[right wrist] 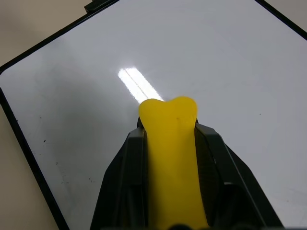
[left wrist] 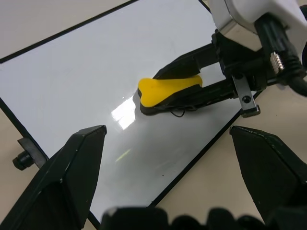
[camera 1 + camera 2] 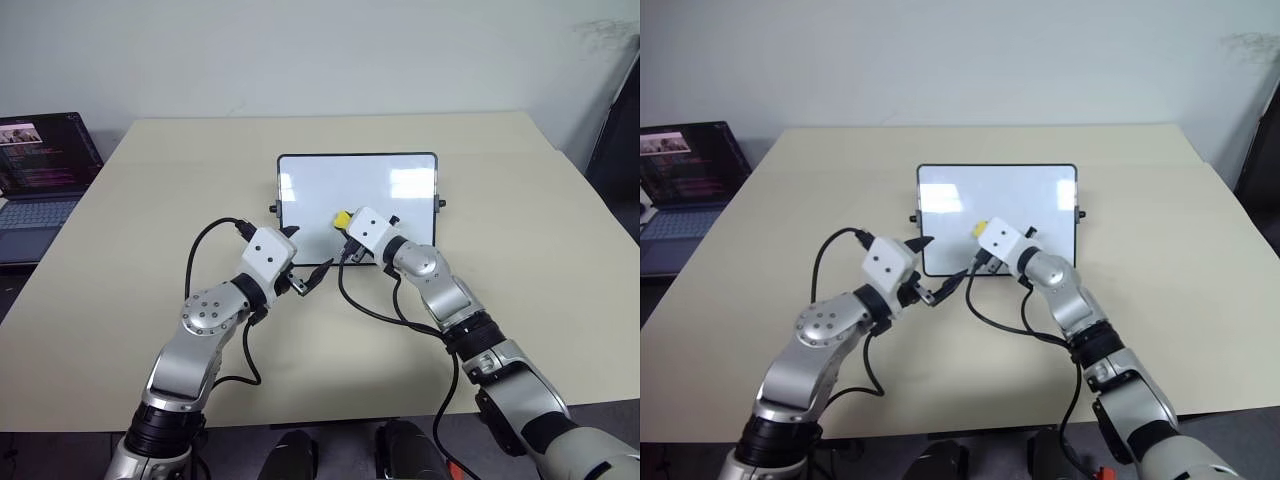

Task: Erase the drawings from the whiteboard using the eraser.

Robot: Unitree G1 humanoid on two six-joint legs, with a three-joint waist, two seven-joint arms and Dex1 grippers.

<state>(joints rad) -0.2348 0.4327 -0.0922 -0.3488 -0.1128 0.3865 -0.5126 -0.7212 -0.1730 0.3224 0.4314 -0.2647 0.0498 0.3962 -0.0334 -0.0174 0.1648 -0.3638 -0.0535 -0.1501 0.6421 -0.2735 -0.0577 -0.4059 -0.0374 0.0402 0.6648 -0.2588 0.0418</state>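
Eraser sits clamped between right gripper jaws (on whiteboard).

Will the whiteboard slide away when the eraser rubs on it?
Maybe a little. The whiteboard looks thin, probably light, lying flat on a smooth table with nothing holding it. It likely won't tip. The eraser seems pressed by the right gripper.

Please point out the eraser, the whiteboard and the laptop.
eraser [image 1: 169,139]: right wrist view, yellow top.
whiteboard [image 3: 350,185]: left eye view, bare white surface.
laptop [image 3: 45,160]: left eye view, lit screen.
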